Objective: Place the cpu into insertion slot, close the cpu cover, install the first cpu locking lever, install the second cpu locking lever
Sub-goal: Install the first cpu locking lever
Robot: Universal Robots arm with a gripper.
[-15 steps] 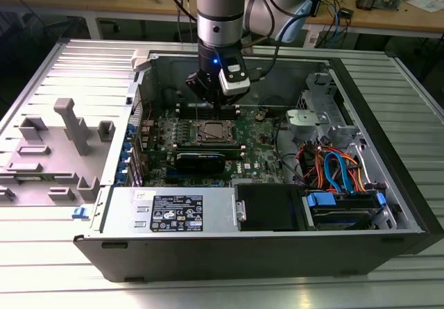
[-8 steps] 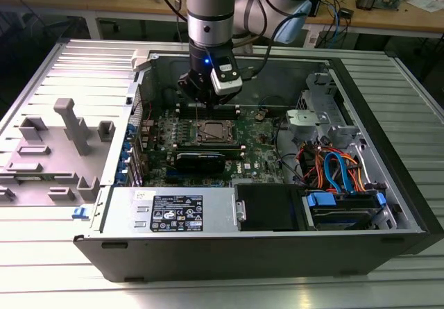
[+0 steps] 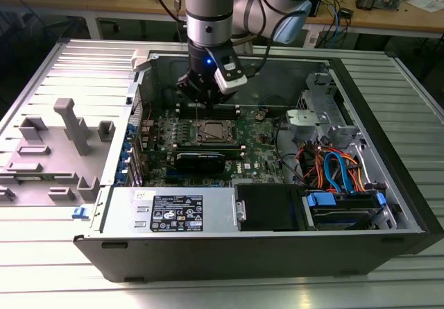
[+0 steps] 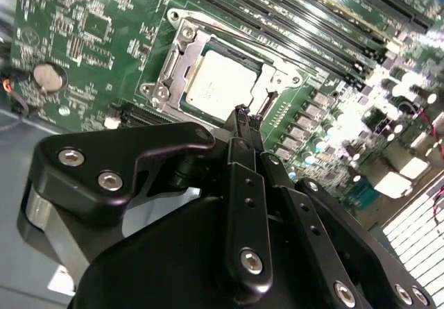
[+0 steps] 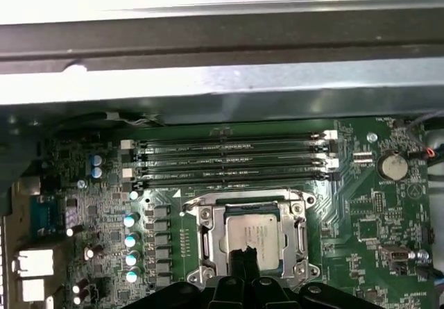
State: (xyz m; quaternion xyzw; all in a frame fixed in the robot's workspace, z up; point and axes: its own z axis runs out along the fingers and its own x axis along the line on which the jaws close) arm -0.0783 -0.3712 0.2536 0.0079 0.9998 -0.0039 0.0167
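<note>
Ribbed metal table (image 3: 409, 87) carries an open computer case (image 3: 263, 250), lying on its side with the interior exposed. Grey moulded fixtures (image 3: 69, 128) stand on the table at the exterior view's left, apart from the case.

The arm (image 3: 208, 3) reaches down into the case from above, over the green circuit board (image 3: 260, 149). A silver power supply box (image 3: 173, 212) sits along the near wall of the case.

Long black memory slots (image 5: 229, 163) run parallel, just beside the insertion slot (image 5: 203, 253). The insertion slot is mounted near the middle of the board.

The cpu cover (image 5: 244, 207) appears to lie flat on the slot, its window framing the chip. A thin lever rod (image 4: 229, 38) runs along the slot's edge on the memory-slot side. Whether it is latched cannot be told.

The cpu (image 5: 253, 234) is seated inside the insertion slot, dull silver top facing up and level.

The gripper (image 4: 243, 114) hangs directly over the slot's edge. Its black fingers (image 4: 239, 142) are clenched together, tips meeting, with nothing seen between them. Contact between the tips and the slot cannot be confirmed.

A coin cell (image 5: 392, 164) sits on the board, well apart from the slot.
</note>
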